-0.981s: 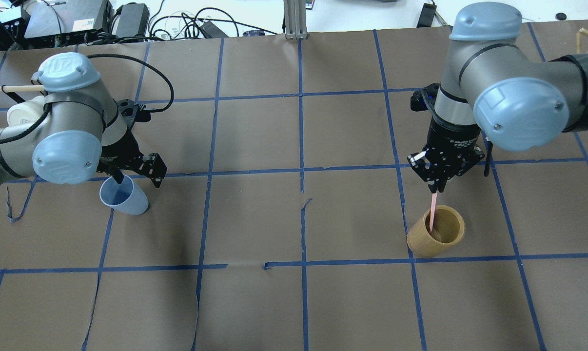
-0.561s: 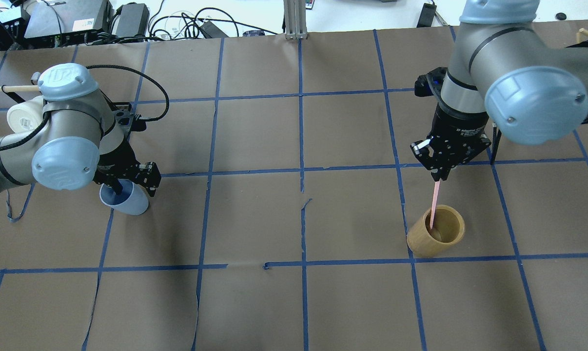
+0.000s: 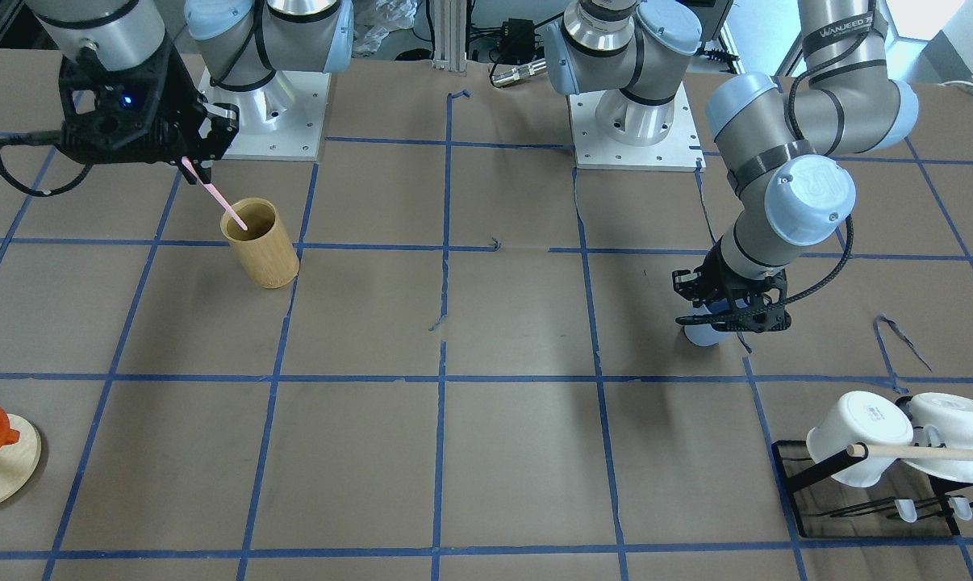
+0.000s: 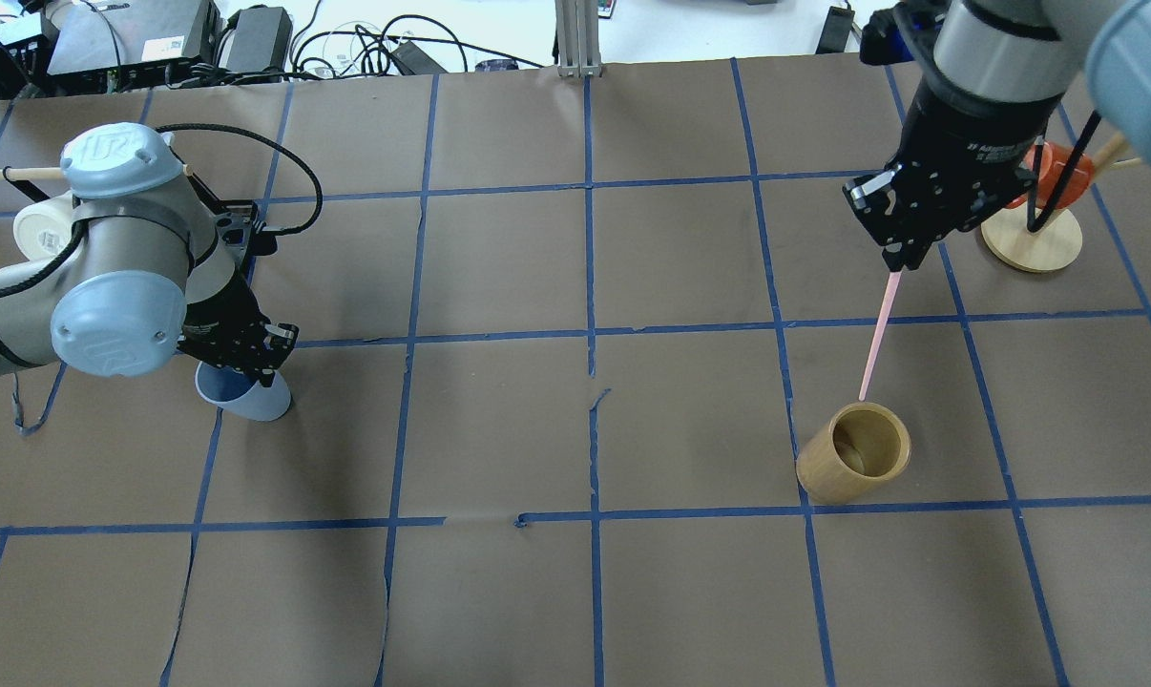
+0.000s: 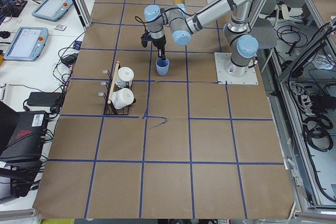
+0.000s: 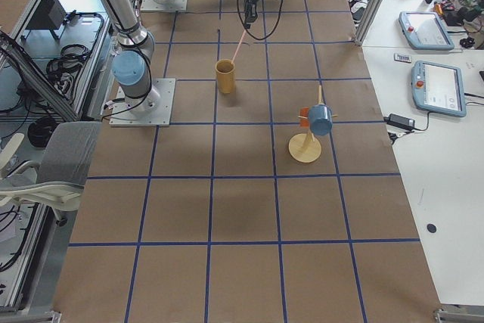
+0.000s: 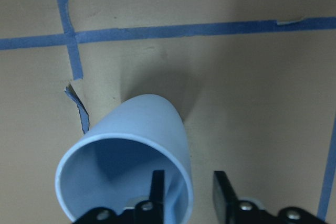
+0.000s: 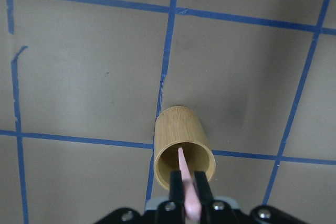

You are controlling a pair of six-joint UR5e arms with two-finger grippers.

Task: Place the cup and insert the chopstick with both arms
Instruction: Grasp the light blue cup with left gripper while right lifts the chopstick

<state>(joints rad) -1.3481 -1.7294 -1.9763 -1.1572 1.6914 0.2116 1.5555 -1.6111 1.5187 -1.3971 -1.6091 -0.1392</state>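
Note:
The pale blue cup (image 4: 256,403) stands on the table at the left, also seen in the front view (image 3: 700,335) and the left wrist view (image 7: 131,145). My left gripper (image 4: 241,367) (image 7: 186,182) straddles its rim wall, one finger inside and one outside, with small gaps on both sides. My right gripper (image 4: 898,262) (image 8: 189,182) is shut on the top of a pink chopstick (image 4: 876,334) (image 3: 220,198) and holds it high. The stick's lower tip hangs at the mouth of the tan bamboo cylinder (image 4: 847,468) (image 8: 181,135).
A black rack with white mugs and a wooden rod (image 3: 858,440) sits at the far left (image 4: 36,224). A round wooden stand with an orange cup (image 4: 1034,239) is just right of my right gripper. Blue tape lines grid the brown table paper.
My right gripper rose, drawing the chopstick's tip up to the mouth of the bamboo cylinder. My left gripper's jaws narrowed around the cup's wall. The cup stayed put.

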